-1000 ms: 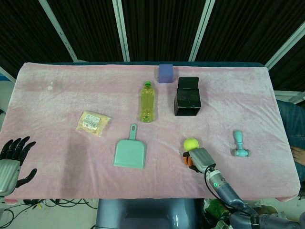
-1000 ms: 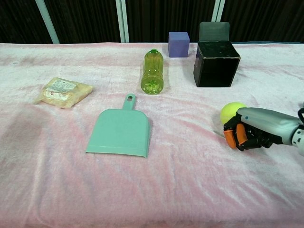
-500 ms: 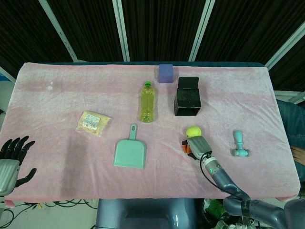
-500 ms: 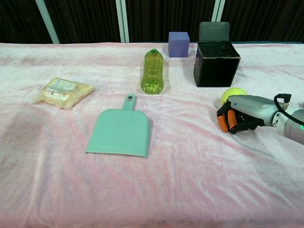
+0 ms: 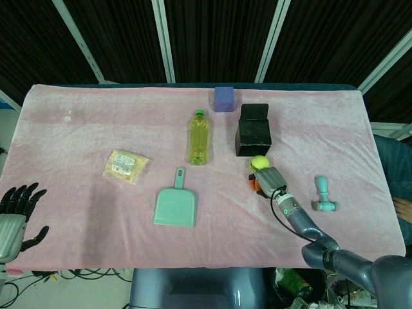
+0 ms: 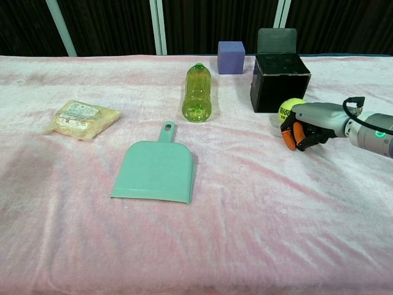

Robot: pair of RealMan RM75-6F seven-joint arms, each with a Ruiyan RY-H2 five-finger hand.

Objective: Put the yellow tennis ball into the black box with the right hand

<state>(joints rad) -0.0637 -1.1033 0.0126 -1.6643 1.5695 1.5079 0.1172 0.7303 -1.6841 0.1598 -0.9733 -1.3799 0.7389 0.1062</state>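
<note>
The right hand (image 6: 307,125) lies low over the pink-covered worktop (image 6: 245,233), fingers curled under, their orange-padded tips (image 6: 293,136) turned down towards the cloth. The yellow tennis ball (image 6: 290,109) sits touching the far left side of the hand; whether the fingers actually clasp it or only press against it cannot be told from either view, since the ball shows mostly clear of the curled fingers.

The ball lies just in front of the black box (image 6: 279,81), near its lower right corner, and the box stands upright with its lid flap raised at the back and its opening facing front. So the target is directly beyond the ball along the line of the forearm, and my judgement is that the ball can be pushed further, in through the open front.

The left hand (image 5: 14,209) hangs off the worktop's near left edge, fingers spread and holding nothing, well apart from ball and box; the right hand is far nearer.
</note>
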